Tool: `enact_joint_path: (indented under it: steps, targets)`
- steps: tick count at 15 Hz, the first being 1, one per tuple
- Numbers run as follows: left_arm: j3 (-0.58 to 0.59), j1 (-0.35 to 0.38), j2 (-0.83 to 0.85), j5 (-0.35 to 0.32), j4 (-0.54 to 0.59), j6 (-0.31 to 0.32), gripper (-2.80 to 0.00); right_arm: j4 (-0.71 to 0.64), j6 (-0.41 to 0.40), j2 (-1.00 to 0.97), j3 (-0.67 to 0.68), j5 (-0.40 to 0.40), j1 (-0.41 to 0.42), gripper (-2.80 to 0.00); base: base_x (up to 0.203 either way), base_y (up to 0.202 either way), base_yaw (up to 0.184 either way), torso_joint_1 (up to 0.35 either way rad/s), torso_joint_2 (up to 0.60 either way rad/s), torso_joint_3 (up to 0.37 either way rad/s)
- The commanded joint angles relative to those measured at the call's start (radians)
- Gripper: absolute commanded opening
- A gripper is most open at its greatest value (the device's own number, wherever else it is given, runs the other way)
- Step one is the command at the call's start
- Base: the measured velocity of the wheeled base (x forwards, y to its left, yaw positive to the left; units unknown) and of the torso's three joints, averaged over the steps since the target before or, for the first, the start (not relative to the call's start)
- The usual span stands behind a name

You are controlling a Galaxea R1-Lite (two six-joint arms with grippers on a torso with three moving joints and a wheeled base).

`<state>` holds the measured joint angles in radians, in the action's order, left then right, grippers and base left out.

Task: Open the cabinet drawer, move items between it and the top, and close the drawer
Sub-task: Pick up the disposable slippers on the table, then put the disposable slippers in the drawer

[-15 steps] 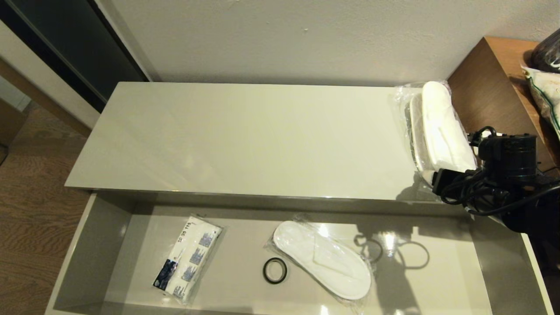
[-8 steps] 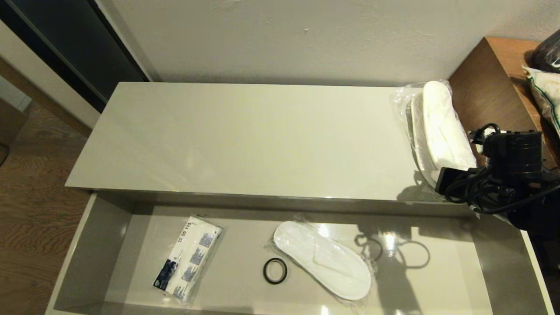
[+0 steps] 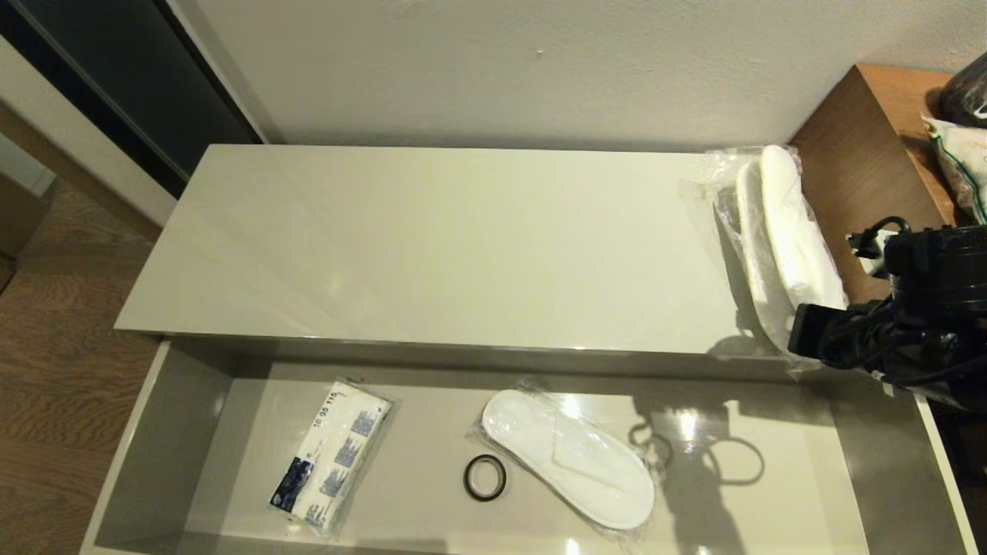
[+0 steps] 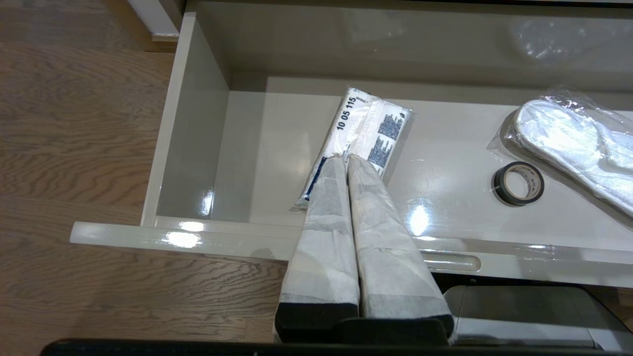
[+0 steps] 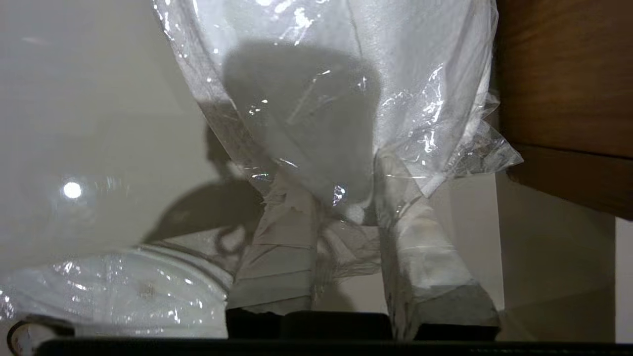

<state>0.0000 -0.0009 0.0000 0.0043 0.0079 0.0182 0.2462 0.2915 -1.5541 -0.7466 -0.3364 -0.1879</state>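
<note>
The cabinet drawer point(image 3: 154, 462) stands pulled out below the cream top point(image 3: 463, 247). In it lie a flat white packet point(image 3: 328, 455) with blue-black print and one pair of bagged white slippers point(image 3: 570, 459). A second bagged pair point(image 3: 786, 231) is at the top's right end, tipped up on its edge. My right gripper point(image 5: 341, 198) is shut on the near end of this bag point(image 5: 321, 74), a taped finger on each side. Its arm point(image 3: 910, 308) hides the grip in the head view. My left gripper point(image 4: 346, 157) is shut and empty, hanging above the drawer's front over the packet point(image 4: 368, 128).
A small black ring point(image 3: 484, 477) lies beside the slippers in the drawer. A taller brown wooden desk point(image 3: 856, 154) stands right against the top's right end, carrying bags point(image 3: 956, 154). A wall runs behind the cabinet. Wooden floor lies to the left.
The right gripper's fingers have closed on the end of the bagged slippers on the top. The pair has shifted right, and the arm has moved right.
</note>
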Motion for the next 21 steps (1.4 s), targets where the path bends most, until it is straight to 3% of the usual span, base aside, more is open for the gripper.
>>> enact_joint_path:
  steps: [1,10,15,21]
  targets:
    - [-0.001,-0.001,0.001,0.0,0.0,0.0,-2.8,-0.023,0.002,0.048,-0.001,0.016,-0.002,-2.8,0.0,0.0,0.0,0.0,0.0,0.0]
    - [0.0,-0.001,0.0,0.0,0.0,0.0,-2.8,-0.293,-0.003,0.28,0.034,0.122,-0.035,-2.8,0.0,0.0,0.0,0.0,0.0,0.0]
    - [0.0,-0.001,0.0,0.0,0.0,0.0,-2.8,-0.478,-0.048,0.471,0.077,0.134,-0.091,-2.8,0.0,0.0,0.0,0.0,0.0,0.0]
    - [0.0,-0.001,0.0,0.0,0.0,0.0,-2.8,-0.702,-0.133,0.782,0.253,0.127,-0.172,-2.8,0.0,0.0,0.0,0.0,0.0,0.0]
